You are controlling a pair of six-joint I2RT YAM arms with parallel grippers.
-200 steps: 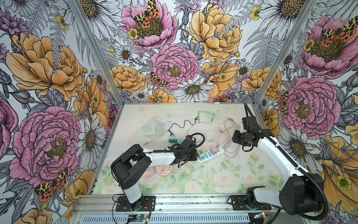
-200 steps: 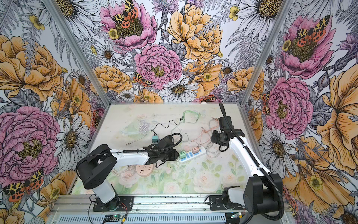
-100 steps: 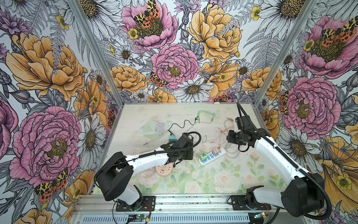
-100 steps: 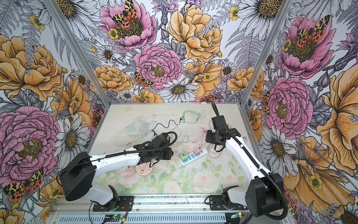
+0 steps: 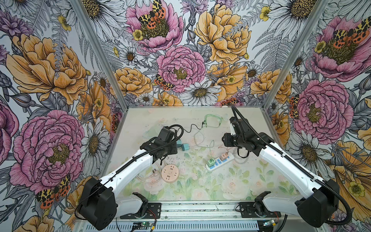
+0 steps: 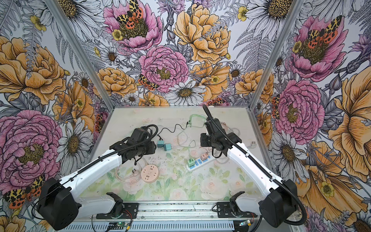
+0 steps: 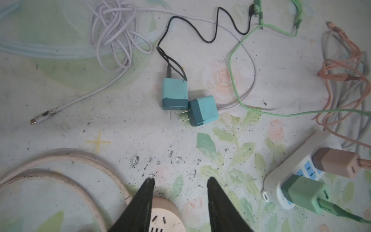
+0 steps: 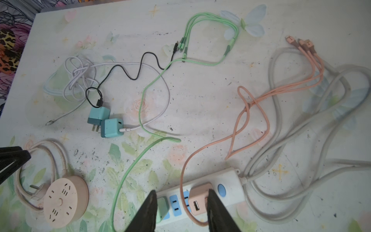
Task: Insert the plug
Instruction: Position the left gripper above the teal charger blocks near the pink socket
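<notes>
Finds green plug [image 5: 211,162] seated in the power strip [image 8: 228,178] beside pink plug [image 5: 224,156], two teal plugs [image 7: 202,109] touching on the worktop [image 5: 200,186]. Shows left tool [image 7: 179,179] parted and empty, right tool [image 8: 181,190] parted, seemingly clear above pink plug.

The left arm [image 5: 130,166] and right arm [image 5: 285,170] stretch forward toward the middle, wrists bent downward, while the left tool [image 7: 180,180] and right tool [image 8: 180,191] hang with jaws parted, gripping nothing.

Bright, even light, soft shadows (wrist edges blurred)
</notes>
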